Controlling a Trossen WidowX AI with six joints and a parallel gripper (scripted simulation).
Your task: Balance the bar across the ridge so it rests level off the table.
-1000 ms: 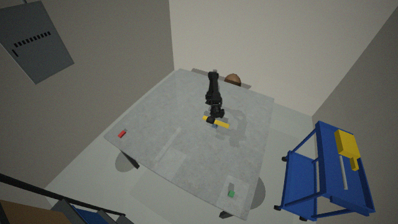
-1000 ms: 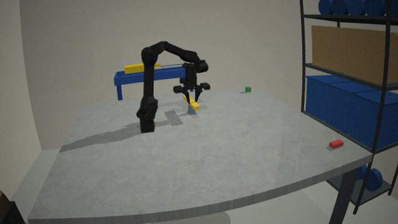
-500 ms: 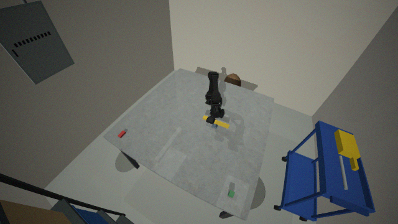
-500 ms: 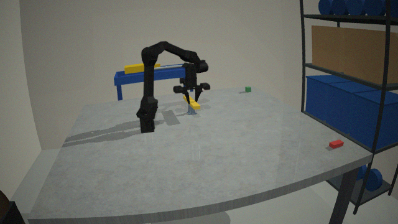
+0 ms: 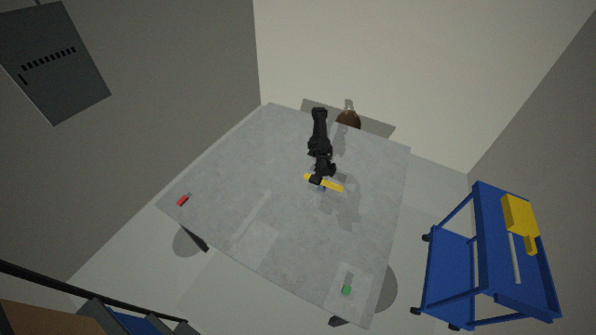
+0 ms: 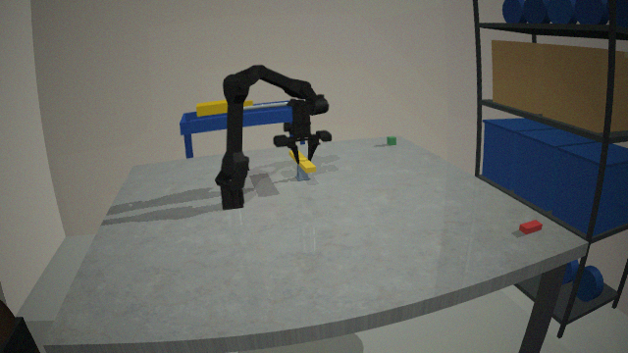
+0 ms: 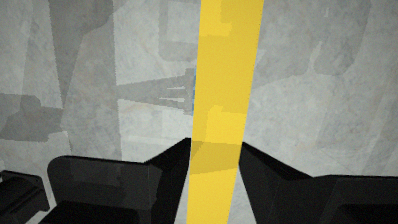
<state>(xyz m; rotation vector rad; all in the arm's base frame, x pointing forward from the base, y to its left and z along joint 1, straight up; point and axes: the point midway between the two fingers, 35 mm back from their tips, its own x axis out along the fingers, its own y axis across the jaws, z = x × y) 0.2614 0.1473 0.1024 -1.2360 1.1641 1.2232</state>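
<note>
The yellow bar (image 5: 333,186) (image 6: 308,168) (image 7: 227,60) lies across the top of the small blue ridge (image 5: 321,189) (image 6: 302,176), near its middle. It looks about level, and both ends are clear of the table (image 5: 279,154) (image 6: 373,235). Whether it touches the ridge top is too small to tell. My gripper (image 5: 316,180) (image 6: 304,161) (image 7: 214,145) points down over one half of the bar, off to one side of the ridge. Its fingers stand slightly open, one close along each side of the bar. The bar hides most of the ridge in the wrist view.
A red block (image 5: 182,200) (image 6: 530,226) lies near one table corner. A green block (image 5: 346,290) (image 6: 392,140) lies near another. A blue cart (image 5: 481,242) and a storage rack (image 6: 601,186) stand beyond the table's edges.
</note>
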